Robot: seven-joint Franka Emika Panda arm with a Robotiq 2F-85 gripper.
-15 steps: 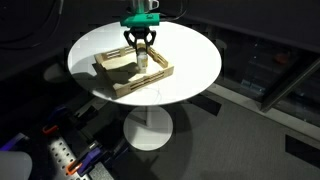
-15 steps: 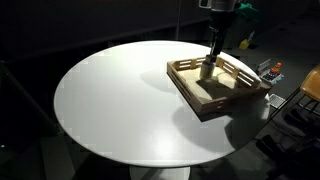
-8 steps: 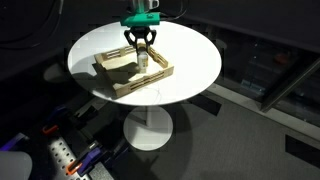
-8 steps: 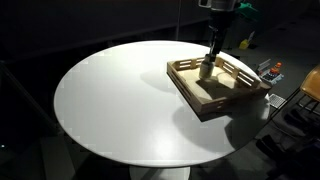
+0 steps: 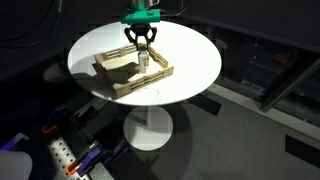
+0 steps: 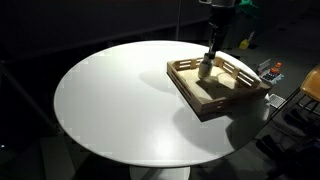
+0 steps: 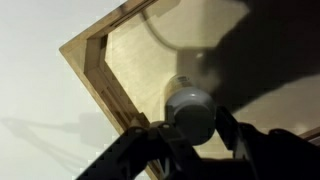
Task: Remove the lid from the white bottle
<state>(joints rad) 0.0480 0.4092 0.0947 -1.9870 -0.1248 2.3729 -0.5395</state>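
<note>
A small white bottle (image 5: 143, 63) stands upright in a wooden tray (image 5: 120, 80) on the round white table. It also shows in an exterior view (image 6: 205, 70). My gripper (image 5: 143, 50) points straight down over it (image 6: 208, 58). In the wrist view the bottle's grey-white lid (image 7: 190, 108) sits between my two fingers (image 7: 228, 125), and both seem to touch its sides. The gripper (image 7: 191, 125) is closing on the lid. The bottle's body is mostly hidden under the lid in the wrist view.
The tray (image 6: 215, 95) has raised slatted walls close around the bottle (image 7: 95, 75). The round table (image 6: 110, 100) drops off at its edge to a dark floor. Cables and a perforated plate (image 5: 62, 155) lie on the floor below.
The gripper stays over the bottle top. Its upper part looks slightly shifted in an exterior view. The bottle and tray have not moved.
</note>
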